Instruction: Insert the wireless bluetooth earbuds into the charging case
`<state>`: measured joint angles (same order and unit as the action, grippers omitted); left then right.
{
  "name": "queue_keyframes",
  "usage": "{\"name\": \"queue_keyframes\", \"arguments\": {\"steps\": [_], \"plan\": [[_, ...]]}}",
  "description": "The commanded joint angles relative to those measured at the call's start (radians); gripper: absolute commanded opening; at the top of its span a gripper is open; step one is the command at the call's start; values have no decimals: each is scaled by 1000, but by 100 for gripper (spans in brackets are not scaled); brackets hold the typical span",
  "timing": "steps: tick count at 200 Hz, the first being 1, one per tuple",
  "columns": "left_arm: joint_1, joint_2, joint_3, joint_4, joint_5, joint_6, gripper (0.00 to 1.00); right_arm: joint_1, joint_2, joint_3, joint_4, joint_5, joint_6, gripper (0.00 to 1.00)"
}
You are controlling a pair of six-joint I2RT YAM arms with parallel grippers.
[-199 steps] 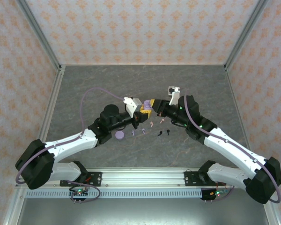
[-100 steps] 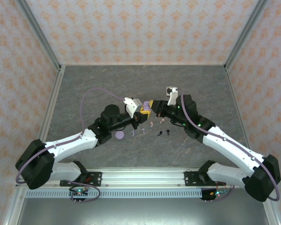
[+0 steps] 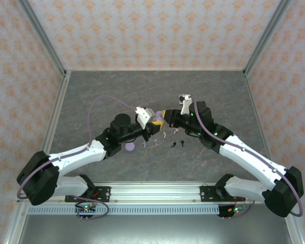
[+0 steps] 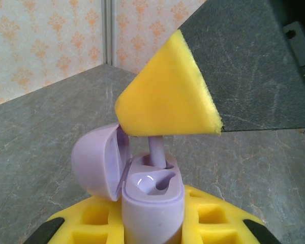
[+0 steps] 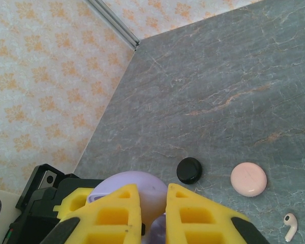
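A lavender charging case (image 4: 152, 203) stands upright with its lid (image 4: 94, 162) swung open to the left, and my left gripper (image 4: 153, 221) is shut on its body. My right gripper (image 5: 152, 203) is shut on a lavender earbud; its stem (image 4: 157, 150) points down into the case's far slot while the near slot is empty. From above, the left gripper (image 3: 153, 123) and the right gripper (image 3: 165, 116) meet tip to tip over the middle of the table. Several loose earbuds (image 3: 164, 135) lie just below them.
A black disc case (image 5: 189, 170) and a pink disc case (image 5: 249, 179) lie on the grey table beyond my right fingers, with a pale earbud (image 5: 291, 226) nearby. A lavender disc (image 3: 129, 147) lies beside the left arm. Patterned walls enclose the table.
The right arm has edged slightly left toward the case held by the left gripper. Both grips are unchanged.
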<state>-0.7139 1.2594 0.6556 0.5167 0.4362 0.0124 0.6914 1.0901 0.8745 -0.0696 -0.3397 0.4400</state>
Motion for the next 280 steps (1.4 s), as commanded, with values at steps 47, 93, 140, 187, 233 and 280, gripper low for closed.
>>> {"name": "queue_keyframes", "arguments": {"steps": [47,93,140,187,233,280], "plan": [[-5,3,37,36,-31,34,0,19,-11,29,-66,-35,-16,13],[-6,1,35,29,-29,41,0,19,-35,24,-70,-6,-15,13],[-6,2,34,31,-26,41,0,19,-35,23,-70,-1,-12,13],[-5,1,35,30,-22,44,0,19,-29,17,-80,-2,-14,13],[-7,0,32,33,-16,43,0,19,-29,29,-75,-40,-14,29],[-6,-6,13,59,-10,34,0,19,-48,83,-87,-58,-22,53]]}}
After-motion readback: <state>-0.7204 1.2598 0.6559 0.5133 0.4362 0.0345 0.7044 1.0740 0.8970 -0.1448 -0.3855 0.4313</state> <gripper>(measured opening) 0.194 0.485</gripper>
